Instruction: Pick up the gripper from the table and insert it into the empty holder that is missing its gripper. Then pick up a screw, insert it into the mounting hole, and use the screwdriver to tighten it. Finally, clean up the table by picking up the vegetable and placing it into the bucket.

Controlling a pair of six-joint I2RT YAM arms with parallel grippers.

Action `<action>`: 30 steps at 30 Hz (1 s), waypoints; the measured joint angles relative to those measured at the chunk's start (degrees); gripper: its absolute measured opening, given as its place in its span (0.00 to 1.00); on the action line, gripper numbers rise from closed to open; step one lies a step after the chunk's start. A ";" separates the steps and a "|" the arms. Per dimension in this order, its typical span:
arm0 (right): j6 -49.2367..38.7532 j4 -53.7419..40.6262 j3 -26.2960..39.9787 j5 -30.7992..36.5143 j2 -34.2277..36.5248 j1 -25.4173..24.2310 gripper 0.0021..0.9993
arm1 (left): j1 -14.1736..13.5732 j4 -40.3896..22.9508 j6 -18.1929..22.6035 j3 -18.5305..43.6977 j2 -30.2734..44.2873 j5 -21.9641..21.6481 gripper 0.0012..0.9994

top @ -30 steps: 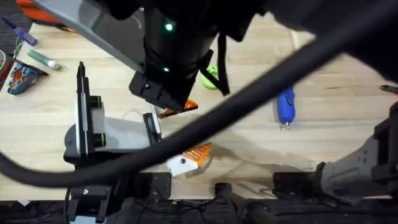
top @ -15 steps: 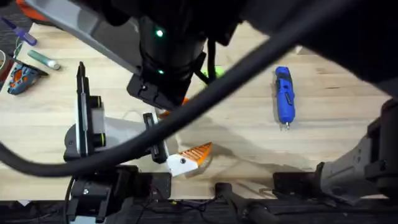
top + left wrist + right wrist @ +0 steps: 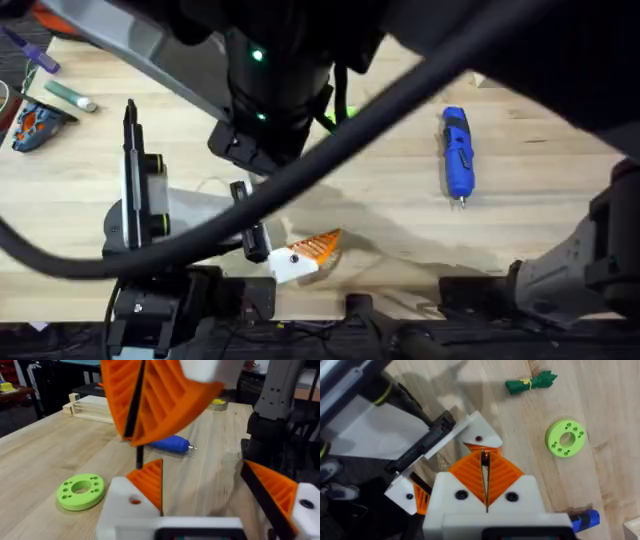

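Hanging over the table near the lime-green disc, the right gripper is clenched, its two orange ribbed fingers pressed together. From where I stand they look clamped on a small dark screw, above the gripper, the small orange wedge. The screw's short dark end sticks out from between the pinching fingers.

The wedge's lower part sits in the holder, the white angular mount with a small round hole in its face. That mount is one side of the left gripper, which lies low on the wood just beside the disc with its jaws spread apart, grasping nothing. Its other side carries a fitted orange finger on its own white mount.

The screwdriver lies flat on the table, well apart from the disc, on the far side of it from the holder, with its thin metal bit showing at one end. The vegetable, dark green with a leafy end, lies on the bare planks near the disc but not touching it, with no claw on it.
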 joint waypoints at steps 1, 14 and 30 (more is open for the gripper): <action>0.00 0.32 0.00 0.00 -0.01 0.00 0.00 | 0.00 0.00 0.00 0.00 0.01 0.00 0.99; 0.00 1.22 0.00 -0.01 0.87 -0.04 0.00 | 0.00 0.00 0.00 0.00 0.01 0.00 0.99; 0.22 1.33 0.00 -0.12 2.04 -0.04 0.00 | 0.00 0.00 0.00 0.00 0.00 0.00 0.99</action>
